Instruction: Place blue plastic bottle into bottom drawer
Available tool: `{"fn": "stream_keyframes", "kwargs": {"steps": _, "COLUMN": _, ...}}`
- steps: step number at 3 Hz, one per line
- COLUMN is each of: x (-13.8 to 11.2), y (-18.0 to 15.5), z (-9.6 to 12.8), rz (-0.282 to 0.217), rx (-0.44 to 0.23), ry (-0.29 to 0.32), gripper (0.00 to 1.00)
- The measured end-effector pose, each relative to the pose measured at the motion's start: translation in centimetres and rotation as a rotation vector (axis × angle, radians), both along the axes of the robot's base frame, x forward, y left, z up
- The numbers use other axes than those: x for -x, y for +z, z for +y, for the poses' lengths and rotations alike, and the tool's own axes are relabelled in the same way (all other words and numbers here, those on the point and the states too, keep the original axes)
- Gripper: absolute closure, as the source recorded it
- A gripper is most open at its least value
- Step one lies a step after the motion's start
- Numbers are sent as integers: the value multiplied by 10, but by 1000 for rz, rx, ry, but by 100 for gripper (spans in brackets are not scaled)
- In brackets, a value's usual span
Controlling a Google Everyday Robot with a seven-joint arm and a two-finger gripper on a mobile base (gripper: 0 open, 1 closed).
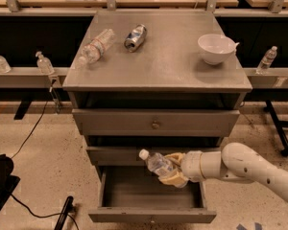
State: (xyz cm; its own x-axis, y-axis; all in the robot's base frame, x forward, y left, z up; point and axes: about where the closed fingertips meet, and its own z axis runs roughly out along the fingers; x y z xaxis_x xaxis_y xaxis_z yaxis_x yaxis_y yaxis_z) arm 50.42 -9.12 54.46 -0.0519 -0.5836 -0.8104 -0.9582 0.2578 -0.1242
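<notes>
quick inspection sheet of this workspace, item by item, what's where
surface: grey metal cabinet top, partly occupied
job's things: small clear plastic bottle with blue-and-white label, white cap, held tilted above the pulled-out bottom drawer
clutter: clear bottle with red-banded label lying on its side, crushed blue-silver can and white bowl, all on the cabinet top
grippers: gripper closed on the small bottle, over the bottom drawer
cables: black cable across the floor, left of the cabinet
surroundings: small bottles on the ledges either side
</notes>
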Motion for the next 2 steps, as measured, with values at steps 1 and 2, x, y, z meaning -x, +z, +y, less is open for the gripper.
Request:
{"fn": "stream_keyframes", "kwargs": {"steps": 1, "x": 3, "y": -13, "z": 4, "rz": 12, "rx": -17, "ry": 7, "gripper": 100}}
{"fn": "stream_keyframes", "kwargs": {"steps": 2, "x": -4, "y": -27, "z": 0, "rz": 27, "rx": -7, "ry": 15, "gripper": 100}}
